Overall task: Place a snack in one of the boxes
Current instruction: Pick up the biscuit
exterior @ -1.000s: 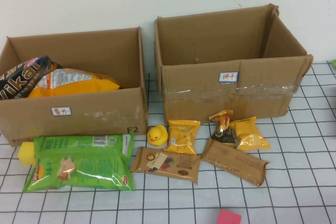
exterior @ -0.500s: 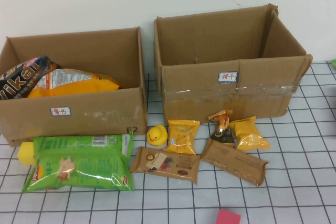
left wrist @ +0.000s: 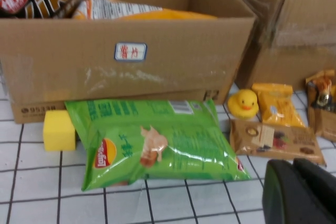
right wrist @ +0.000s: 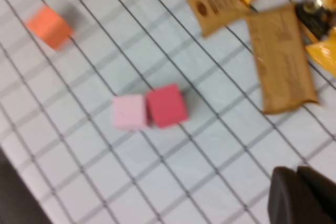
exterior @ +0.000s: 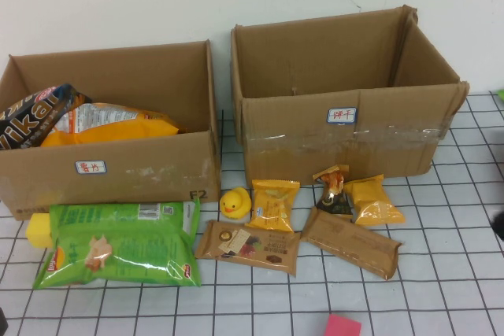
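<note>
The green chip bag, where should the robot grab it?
Probably from above, pinching the green bag's near long edge: it lies flat, its far edge sits against the left box. The left gripper hangs nearest; the right gripper is to the right of the blocks.

The gridded white table (exterior: 441,289) is carrying the left box (exterior: 150,169) and right box (exterior: 394,143). A green chip bag (left wrist: 157,145), yellow block (left wrist: 59,129), rubber duck (left wrist: 242,103) and brown packet (left wrist: 275,140) are lying ahead of the left gripper (left wrist: 302,192). A pink block (right wrist: 128,112), red block (right wrist: 166,105) and long brown packet (right wrist: 281,59) are lying near the right gripper (right wrist: 302,195)
</note>
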